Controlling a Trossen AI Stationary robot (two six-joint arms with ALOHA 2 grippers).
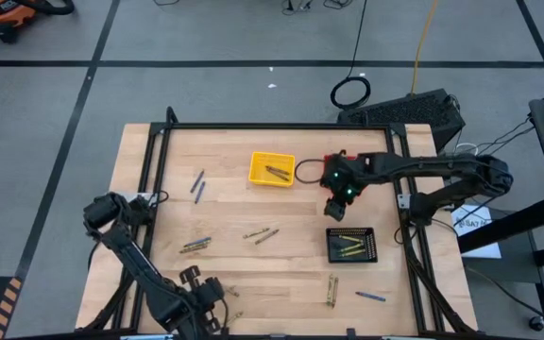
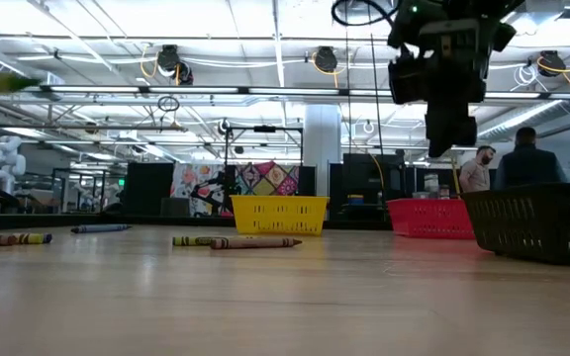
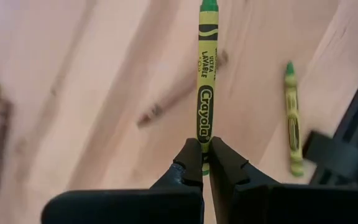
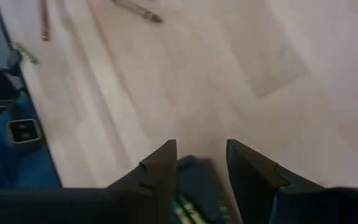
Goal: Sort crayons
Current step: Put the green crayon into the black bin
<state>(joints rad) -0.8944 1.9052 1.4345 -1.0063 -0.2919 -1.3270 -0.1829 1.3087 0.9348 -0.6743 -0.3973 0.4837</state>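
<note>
My left gripper [image 3: 205, 152] is at the table's near left [image 1: 213, 304], shut on a yellow-green crayon [image 3: 205, 74] held above the wood. My right gripper [image 4: 201, 165] hangs open and holds nothing. It is between the red basket [image 1: 329, 159] and the black basket [image 1: 351, 244], high over the table [image 2: 450, 129]. Loose crayons lie flat on the table: blue ones [image 1: 197, 185], yellowish ones [image 1: 195, 246] and brownish ones [image 1: 263, 233]. More crayons lie in the yellow basket [image 1: 271, 170] and in the black one. My left gripper pinches the crayon near its blunt rear end [image 3: 204, 138] between its two fingertips. The fingers come from above, pointing steeply down. The crayon sticks out sideways from them, roughly level, its green tip [image 3: 208, 6] leading, clear of the table.
A green-yellow crayon [image 3: 293, 124] lies on the wood beside the held one. More crayons lie near the front edge [image 1: 331, 290] and a blue one [image 1: 370, 296]. A black frame [image 1: 253, 126] borders the table. People stand in the room behind [image 2: 522, 158].
</note>
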